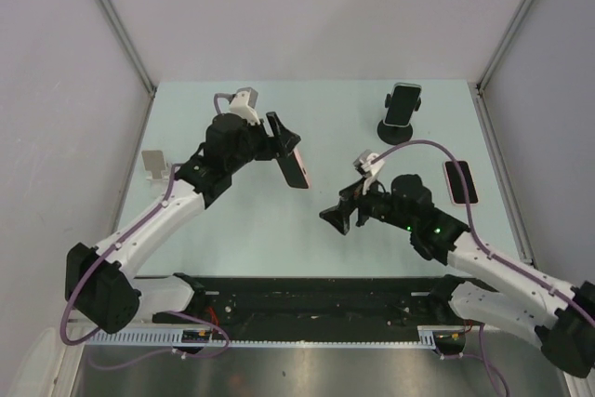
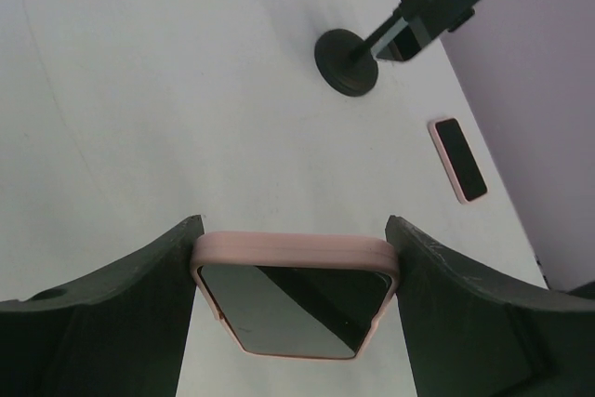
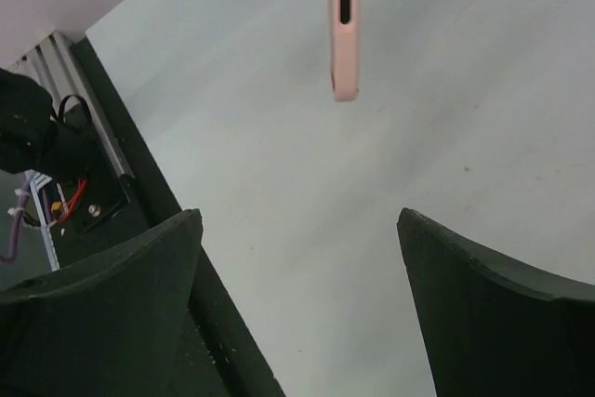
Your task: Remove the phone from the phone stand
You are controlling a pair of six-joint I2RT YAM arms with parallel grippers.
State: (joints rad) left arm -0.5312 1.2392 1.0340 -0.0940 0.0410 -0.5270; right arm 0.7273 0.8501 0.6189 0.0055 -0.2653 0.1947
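Observation:
My left gripper (image 1: 285, 146) is shut on a pink-cased phone (image 1: 297, 168) and holds it above the middle of the table. In the left wrist view the phone (image 2: 293, 290) sits across between both fingers (image 2: 112, 323), gripped by its side edges, screen towards the camera. A small white stand (image 1: 156, 165) stands empty at the left edge. My right gripper (image 1: 335, 218) is open and empty, to the right of the held phone and nearer me. The right wrist view shows the phone's pink edge (image 3: 343, 20) hanging well ahead of the open jaws.
A black round-based stand (image 1: 394, 129) at the back right carries another phone (image 1: 404, 104); it also shows in the left wrist view (image 2: 348, 62). A third pink-cased phone (image 1: 460, 182) lies flat near the right edge, also in the left wrist view (image 2: 458, 158).

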